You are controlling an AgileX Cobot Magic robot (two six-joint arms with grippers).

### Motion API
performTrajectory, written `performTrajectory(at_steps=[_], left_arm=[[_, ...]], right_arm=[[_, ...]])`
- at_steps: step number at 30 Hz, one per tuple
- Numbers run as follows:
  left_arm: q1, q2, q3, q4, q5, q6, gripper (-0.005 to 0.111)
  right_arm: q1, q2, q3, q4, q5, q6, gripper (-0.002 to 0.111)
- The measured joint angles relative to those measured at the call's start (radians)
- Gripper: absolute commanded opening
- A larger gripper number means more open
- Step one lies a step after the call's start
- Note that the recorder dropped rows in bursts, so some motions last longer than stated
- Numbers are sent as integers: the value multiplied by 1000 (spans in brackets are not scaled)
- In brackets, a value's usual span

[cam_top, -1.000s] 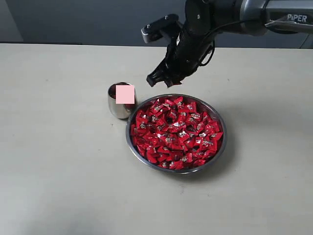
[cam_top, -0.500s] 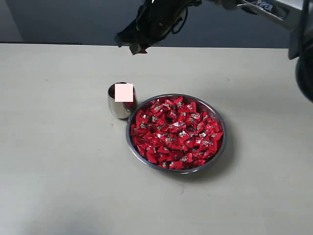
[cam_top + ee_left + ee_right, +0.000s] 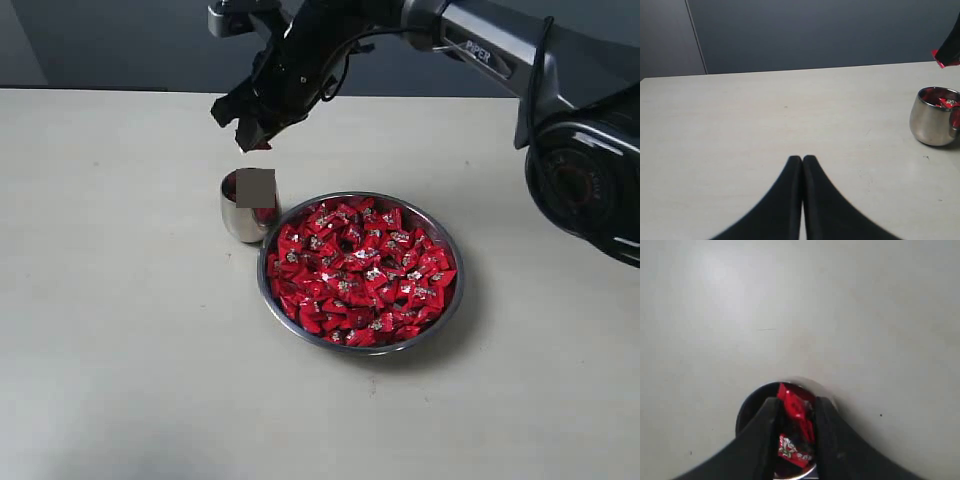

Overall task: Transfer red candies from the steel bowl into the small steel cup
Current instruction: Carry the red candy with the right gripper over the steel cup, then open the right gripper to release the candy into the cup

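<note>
Just changed: right fingers [image 3: 250, 135] carried away from above the steel bowl [image 3: 452, 300] and brought across over the small steel cup [image 3: 238, 222].
Right fingers: clenched on one red candy [image 3: 791, 404], pinched between the tips.
Cup: straight beneath those fingers, apart from them; some red wrapping already inside.
Bowl: below and to one side of the right fingers, right beside the cup, heaped with red candies [image 3: 360, 275].
Left fingers [image 3: 802, 161]: pressed together, grasping nothing, high over bare table [image 3: 120, 300], with the cup well off to one side.
Meaning for the task: carry apparently done; release over the cup's mouth judged the next move.
Risk: narrow mouth, so an off-centre drop could glance off the rim.
Progress: early, judging by the full bowl.
</note>
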Motion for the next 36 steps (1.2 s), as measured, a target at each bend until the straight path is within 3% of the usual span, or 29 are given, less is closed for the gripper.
performTrajectory(at_steps=[15,17,23,36], left_arm=[[0,0,0,0,0,0,0],[0,0,0,0,0,0,0],[0,0,0,0,0,0,0],[0,0,0,0,0,0,0]], right_arm=[[41,29,-2,-42,7,-4,-1],[41,29,-2,-51,7,-4,5],[41,29,-2,-55,7,-4,36],[41,29,-2,-55,7,-4,37]])
